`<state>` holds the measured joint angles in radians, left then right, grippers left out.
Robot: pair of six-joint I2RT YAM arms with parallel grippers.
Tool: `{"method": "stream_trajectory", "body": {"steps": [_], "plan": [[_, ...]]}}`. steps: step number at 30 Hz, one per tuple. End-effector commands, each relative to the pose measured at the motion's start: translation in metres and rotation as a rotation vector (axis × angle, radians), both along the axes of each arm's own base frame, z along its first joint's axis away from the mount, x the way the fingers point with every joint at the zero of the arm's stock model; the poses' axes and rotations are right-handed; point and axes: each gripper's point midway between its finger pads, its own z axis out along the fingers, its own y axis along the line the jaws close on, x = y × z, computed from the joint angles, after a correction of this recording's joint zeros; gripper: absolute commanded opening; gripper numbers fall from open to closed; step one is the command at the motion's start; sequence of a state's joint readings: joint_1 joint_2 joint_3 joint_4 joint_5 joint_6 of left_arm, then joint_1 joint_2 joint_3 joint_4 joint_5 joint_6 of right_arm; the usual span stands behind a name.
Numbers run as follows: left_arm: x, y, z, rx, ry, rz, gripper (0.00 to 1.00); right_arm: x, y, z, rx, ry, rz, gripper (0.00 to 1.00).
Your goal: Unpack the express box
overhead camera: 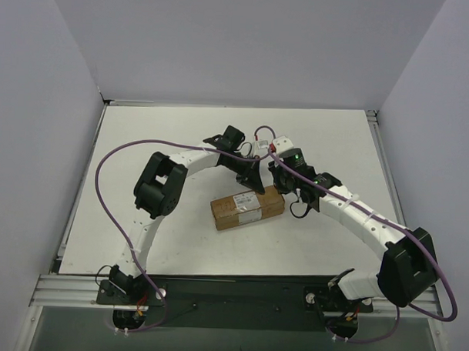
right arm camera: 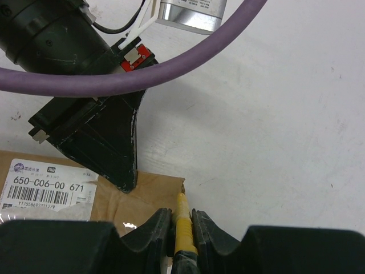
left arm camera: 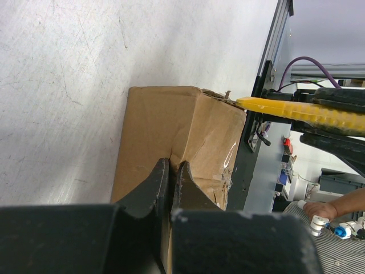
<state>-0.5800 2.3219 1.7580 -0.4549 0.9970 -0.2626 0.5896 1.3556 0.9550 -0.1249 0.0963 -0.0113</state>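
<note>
The small, elongated brown cardboard express box (overhead camera: 247, 209) lies flat in the middle of the scuffed white table (overhead camera: 186, 247), its glossy white shipping label (right arm camera: 48, 191) facing up. The left gripper (left arm camera: 172, 165) presses on the box's far edge, its black tapered fingers drawn together with nothing between them. At the box's right end, the right gripper (right arm camera: 181, 214) is clamped on a slim yellow plastic utility knife (left arm camera: 302, 111), whose tip touches the frayed corner card.

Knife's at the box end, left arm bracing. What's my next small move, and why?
Probably draw the right gripper toward the front so the yellow knife runs along the right end edge of the express box. The tip sits at the box's end edge, the box looks closed, and the shut left gripper presses against it.
</note>
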Motion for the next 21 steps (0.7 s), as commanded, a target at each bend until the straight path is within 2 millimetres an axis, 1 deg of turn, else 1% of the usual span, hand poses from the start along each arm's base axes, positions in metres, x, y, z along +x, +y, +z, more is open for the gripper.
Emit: {"method": "stream_trajectory", "body": {"steps": [1, 2, 4, 5, 6, 11, 12, 14, 16, 17, 19, 21], "plan": [[0.006, 0.000, -0.005, 0.026, -0.025, 0.027, 0.00, -0.012, -0.004, -0.005, -0.018, 0.044, 0.004, 0.00], [0.007, 0.000, -0.006, 0.029, -0.027, 0.030, 0.00, -0.017, -0.007, -0.006, -0.031, 0.058, 0.003, 0.00], [0.008, 0.000, -0.007, 0.033, -0.029, 0.032, 0.00, -0.022, -0.008, -0.001, -0.037, 0.060, 0.007, 0.00], [0.009, 0.000, -0.007, 0.034, -0.030, 0.033, 0.00, -0.030, -0.009, 0.000, -0.052, 0.077, 0.016, 0.00], [0.009, 0.000, -0.007, 0.036, -0.031, 0.035, 0.00, -0.032, -0.009, 0.004, -0.038, 0.080, -0.001, 0.00], [0.010, 0.001, -0.009, 0.038, -0.033, 0.038, 0.00, -0.052, -0.011, 0.009, -0.059, 0.123, 0.011, 0.00], [0.011, 0.001, -0.009, 0.038, -0.035, 0.040, 0.00, -0.054, -0.010, 0.013, -0.057, 0.122, 0.012, 0.00], [0.012, 0.001, -0.008, 0.038, -0.034, 0.042, 0.00, -0.063, -0.016, 0.011, -0.080, 0.161, 0.011, 0.00], [0.013, 0.002, -0.009, 0.038, -0.034, 0.044, 0.00, -0.071, -0.018, 0.008, -0.090, 0.198, 0.024, 0.00], [0.013, 0.002, -0.010, 0.039, -0.033, 0.045, 0.00, -0.077, -0.024, 0.005, -0.103, 0.224, 0.013, 0.00], [0.015, 0.002, -0.008, 0.035, -0.036, 0.046, 0.00, -0.081, -0.029, 0.005, -0.108, 0.239, 0.002, 0.00], [0.016, 0.002, -0.005, 0.029, -0.044, 0.044, 0.00, -0.081, -0.031, 0.013, -0.098, 0.231, -0.007, 0.00]]}}
